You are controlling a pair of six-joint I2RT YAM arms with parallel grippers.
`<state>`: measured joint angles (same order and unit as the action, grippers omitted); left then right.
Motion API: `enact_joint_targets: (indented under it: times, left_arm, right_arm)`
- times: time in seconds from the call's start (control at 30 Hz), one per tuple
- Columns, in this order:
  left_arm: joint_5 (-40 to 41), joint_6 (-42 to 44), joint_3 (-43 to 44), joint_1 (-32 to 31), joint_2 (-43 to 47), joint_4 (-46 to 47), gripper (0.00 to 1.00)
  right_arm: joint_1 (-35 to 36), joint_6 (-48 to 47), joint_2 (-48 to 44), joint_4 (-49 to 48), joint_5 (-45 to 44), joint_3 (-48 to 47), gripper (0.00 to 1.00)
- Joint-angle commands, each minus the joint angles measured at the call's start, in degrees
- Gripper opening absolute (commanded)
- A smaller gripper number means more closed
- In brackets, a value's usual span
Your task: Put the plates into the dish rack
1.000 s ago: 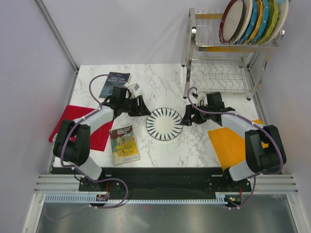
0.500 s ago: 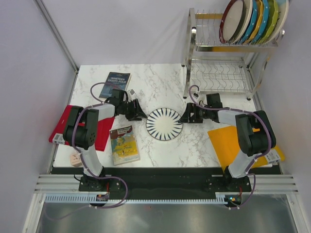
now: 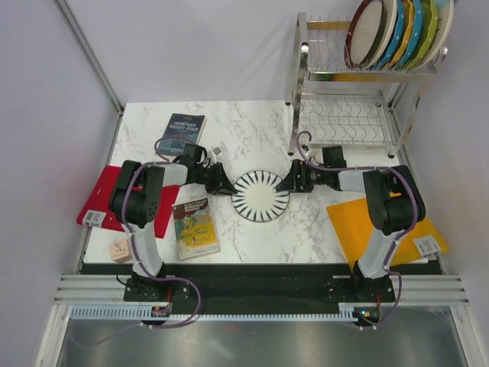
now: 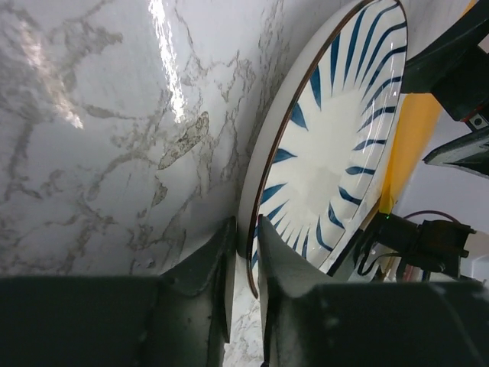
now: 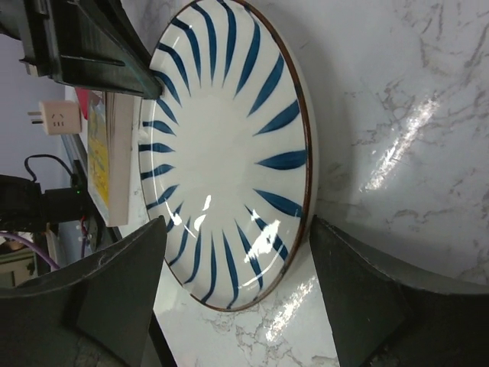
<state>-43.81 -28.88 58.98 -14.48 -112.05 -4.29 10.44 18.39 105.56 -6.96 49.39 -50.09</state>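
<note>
Okay, the striped plate (image 3: 260, 196) lies flat in the middle of the worktop (image 3: 252, 130), close to the dish rack (image 3: 340, 122) at the far right corner; other plates (image 3: 397, 34) stand on edge at the right end of its upper shelf; the lower wire shelf looks bare.

My left gripper (image 4: 244, 226) is at the plate's left rim; its jaws are nearly together with the rim in the narrow gap between them, clamped on it as far as my left wrist view shows. My right gripper (image 5: 238, 229) is at the right rim, jaws wide apart, with the rim's arc in the gap; I see neither pad touching it.

Step in hand, I judge: get this plate off the marble. To do it well:
- I make sure the left pinch sits deep enough on the rim before any lift; glazed edge on polished marble probably slips, and a shallow bite lets go.
- I raise the left rim slowly so the plate tips rather than skates toward the right edge.
- I keep the right jaws apart as a stop until the edge comes up between them, then close squarely on it.
- I carry the plate on edge; the left end of the upper shelf looks free, so I aim there, minding the rack's corner post and the plates already racked.

The book (image 3: 196, 227) lies just beside the plate on the near left; I lift clear of it.
</note>
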Motion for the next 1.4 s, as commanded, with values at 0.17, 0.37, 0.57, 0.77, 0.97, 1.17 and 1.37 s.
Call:
enact_joint_targets:
  times: [0.17,0.37,0.57,0.77,0.97,1.17,1.37]
  left_arm:
    - [-6.3,-2.8,-0.9,-1.4,-1.9,3.9,0.02]
    - [-6.1,-5.0,-1.0,-1.6,-2.5,7.7,0.02]
    - [-6.2,-5.8,0.4,-2.3,-3.5,8.5,0.02]
    - [-5.1,-5.7,0.1,-2.7,-3.6,9.0,0.06]
    - [-2.9,-4.4,-0.2,-2.6,-3.1,7.9,0.13]
    - [-1.6,-3.2,0.8,-2.6,-3.3,7.4,0.19]
    - [2.3,1.4,3.6,-1.7,-2.7,4.6,0.45]
  right_arm:
    - [0.3,-1.0,8.7,4.9,0.9,-0.4,0.82]
    - [1.3,-1.9,12.7,6.9,2.3,-3.1,0.77]
    - [2.5,-2.2,15.8,10.0,3.1,-5.4,0.64]
    - [2.5,0.0,15.4,7.9,2.4,-4.9,0.41]
    - [1.7,1.4,12.4,8.4,2.2,-4.8,0.31]
    - [1.2,1.2,11.5,9.9,3.0,-5.5,0.27]
    - [0.2,-1.3,7.1,14.5,4.8,-8.5,0.00]
